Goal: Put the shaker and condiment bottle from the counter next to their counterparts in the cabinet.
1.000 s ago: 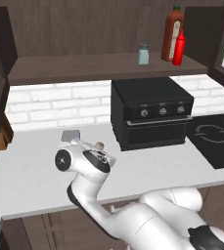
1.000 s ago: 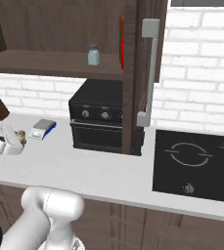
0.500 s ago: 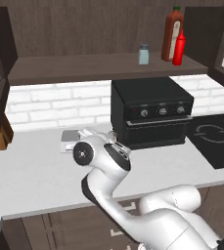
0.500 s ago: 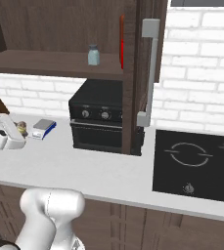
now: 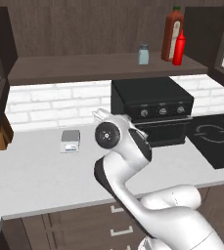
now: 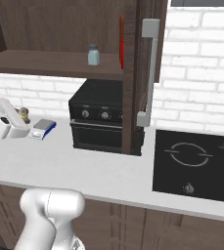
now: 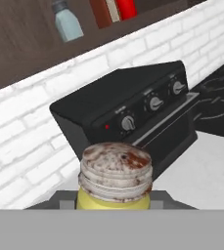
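Kitchen counter w/ black toaster oven, brick wall behind. Gripper jaws narrow, clamped on shaker (brown-speckled cap up), above counter. Condiment bottle sits on cabinet shelf by tall sauce bottle. Risk: shaker clips shelf edge or knocks pale shaker on approach. No readable labels.

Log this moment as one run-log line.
gripper: shut on yellow-olive shaker with brownish cap | red squeeze bottle: on dark wood cabinet shelf | pale blue-grey shaker: on shelf
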Available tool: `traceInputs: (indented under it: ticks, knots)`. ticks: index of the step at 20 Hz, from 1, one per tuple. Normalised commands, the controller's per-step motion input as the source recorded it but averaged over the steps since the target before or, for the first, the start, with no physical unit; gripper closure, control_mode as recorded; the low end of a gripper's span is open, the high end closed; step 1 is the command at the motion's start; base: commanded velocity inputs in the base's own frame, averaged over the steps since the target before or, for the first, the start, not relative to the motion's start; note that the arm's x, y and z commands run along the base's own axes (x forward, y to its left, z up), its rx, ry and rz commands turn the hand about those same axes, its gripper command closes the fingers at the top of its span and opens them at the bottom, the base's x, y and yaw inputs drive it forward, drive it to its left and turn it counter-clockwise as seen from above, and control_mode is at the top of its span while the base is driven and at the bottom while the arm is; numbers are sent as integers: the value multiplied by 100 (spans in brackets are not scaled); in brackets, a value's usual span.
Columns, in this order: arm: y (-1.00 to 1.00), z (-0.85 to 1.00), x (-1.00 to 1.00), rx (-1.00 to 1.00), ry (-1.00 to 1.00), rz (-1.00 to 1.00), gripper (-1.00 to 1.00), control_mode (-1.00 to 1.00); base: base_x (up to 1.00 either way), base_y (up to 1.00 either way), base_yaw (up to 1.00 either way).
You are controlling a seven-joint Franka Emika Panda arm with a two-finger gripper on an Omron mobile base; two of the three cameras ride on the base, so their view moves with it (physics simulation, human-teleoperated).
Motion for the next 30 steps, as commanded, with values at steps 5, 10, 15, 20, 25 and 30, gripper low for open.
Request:
traceInputs:
  ticks: [5,10,15,20,25,30]
  knots:
    - [-17,86,-18,5,0,0,100,-100,0,0,0]
    - [-28,79,-6,1,0,0,100,-100,0,0,0]
    - [-31,80,1,1,0,0,100,-100,0,0,0]
    - [-16,32,0,-3,0,0,100,-100,0,0,0]
    - [22,-22,21,-16,4,2,100,-100,0,0,0]
    - [-1,11,77,-21,0,3,100,-100,0,0,0]
